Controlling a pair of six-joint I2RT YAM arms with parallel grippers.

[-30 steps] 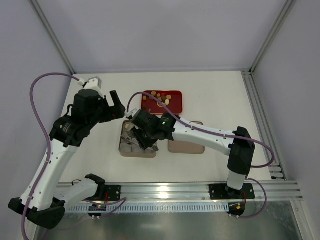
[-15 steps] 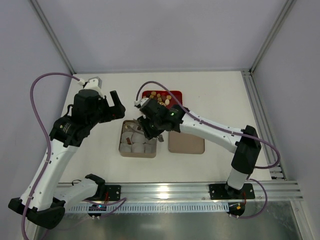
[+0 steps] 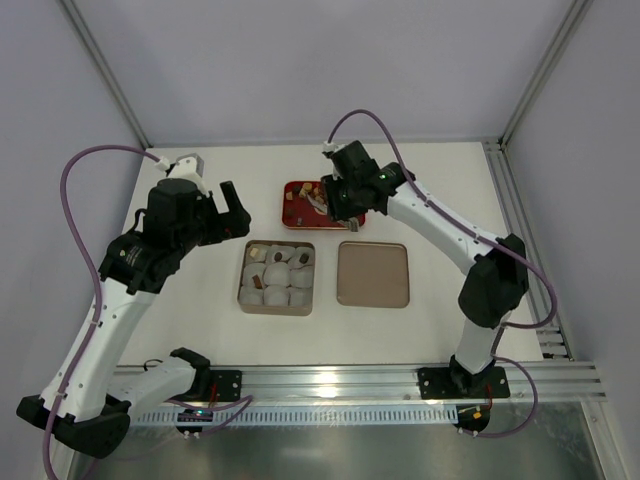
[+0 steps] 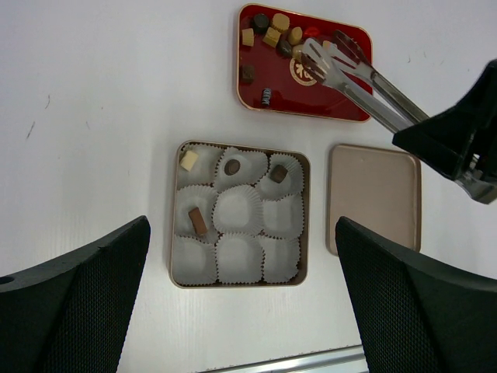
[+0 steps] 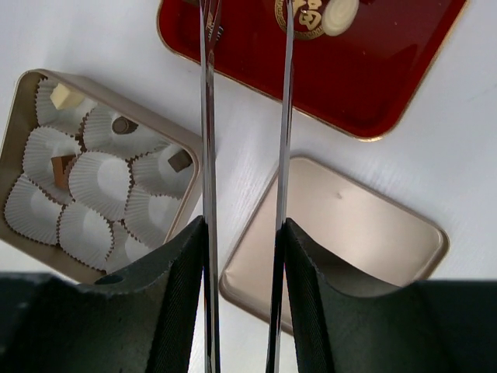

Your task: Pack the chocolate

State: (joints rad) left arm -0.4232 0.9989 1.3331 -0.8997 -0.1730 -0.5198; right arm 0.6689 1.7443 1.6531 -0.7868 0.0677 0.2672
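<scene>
Now the right claw (image 5: 242, 233) clamps tongs (image 4: 365, 78), tips apart over the red tray (image 4: 311, 105) at twelve o'clock, likely to pick chocolate (image 4: 272, 36); left claw (image 4: 241, 256) gapes empty.

The left arm (image 3: 100, 320) and the right arm (image 3: 440, 220) both have smooth white links joined by bulky black joint housings, and each stands on a black base (image 3: 75, 425). A lilac cable (image 3: 66, 190) loops along each arm. The fingers (image 4: 78, 299) are black with a fine mesh-like texture. What may be a green indicator light (image 3: 381, 178) glows on the right arm.
</scene>
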